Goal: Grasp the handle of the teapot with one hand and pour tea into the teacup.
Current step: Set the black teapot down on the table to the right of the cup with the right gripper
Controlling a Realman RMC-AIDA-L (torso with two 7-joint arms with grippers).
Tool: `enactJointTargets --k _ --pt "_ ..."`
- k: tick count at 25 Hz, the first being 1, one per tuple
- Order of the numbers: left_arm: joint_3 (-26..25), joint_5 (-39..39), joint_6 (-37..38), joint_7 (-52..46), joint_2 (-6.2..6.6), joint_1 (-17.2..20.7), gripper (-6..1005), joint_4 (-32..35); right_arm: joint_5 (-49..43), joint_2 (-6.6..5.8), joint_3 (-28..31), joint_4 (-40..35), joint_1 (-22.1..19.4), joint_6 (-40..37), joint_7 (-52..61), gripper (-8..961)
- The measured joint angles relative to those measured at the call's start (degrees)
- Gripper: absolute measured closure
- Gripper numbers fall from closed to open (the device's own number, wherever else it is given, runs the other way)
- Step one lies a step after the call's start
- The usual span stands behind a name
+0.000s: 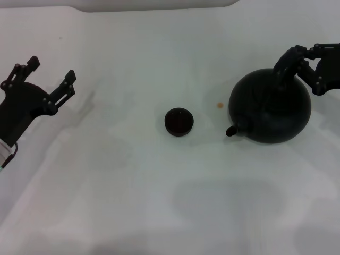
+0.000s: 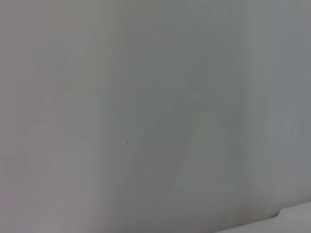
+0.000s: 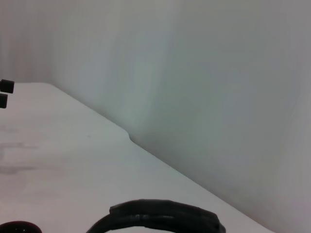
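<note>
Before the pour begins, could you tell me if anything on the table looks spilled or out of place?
A small orange-brown spot marks the white table between the teacup and the teapot, like a drip or stain. Both stand upright; nothing else stands out.

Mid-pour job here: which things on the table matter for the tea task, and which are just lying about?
For the job:
- teapot, spout toward the cup
- handle, at the right pincer
- teacup, standing apart from the pot

Not part of it:
- small brownish spot on the table
- left pincer, open, off to the far left
</note>
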Motion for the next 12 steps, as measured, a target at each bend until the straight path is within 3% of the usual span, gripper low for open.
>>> enactJointTargets --k 12 --pt "0.0 0.0 0.0 0.0 0.00 -0.1 121 -0.1 -0.1 -0.26 0.3 -0.7 0.0 -0.1 -0.2 773"
